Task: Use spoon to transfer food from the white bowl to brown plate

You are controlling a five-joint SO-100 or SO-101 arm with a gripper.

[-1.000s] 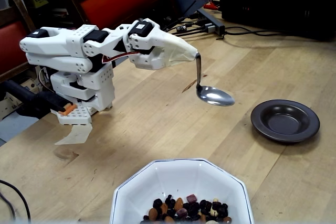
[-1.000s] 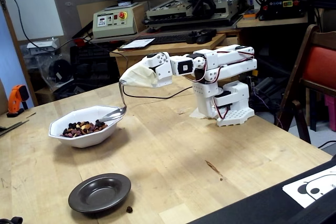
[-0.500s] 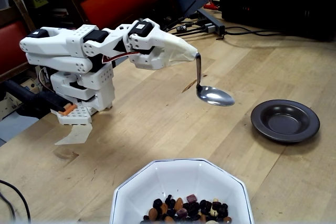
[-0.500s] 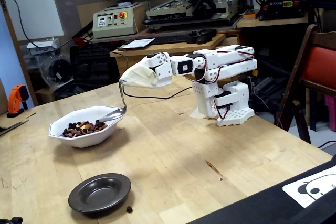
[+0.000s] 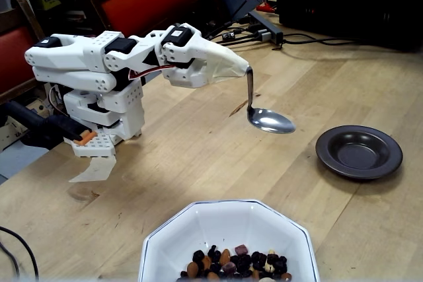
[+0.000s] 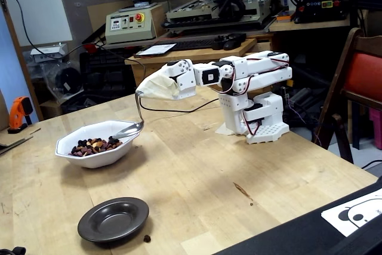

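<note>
The spoon hangs bowl-down and empty above the wooden table, its bent handle rising into the cream-wrapped tip of my gripper. The wrap hides the fingers, which hold the handle. In the other fixed view the spoon sits level with the right rim of the white bowl, below my gripper. The white bowl holds the food, nuts and dark dried fruit, also seen as a heap of food. The brown plate lies empty, right of the spoon; it is in front of the bowl as the brown plate.
My white arm base stands at the table's far side. One loose dark piece lies beside the plate. A red chair, a black crate and cables border the table.
</note>
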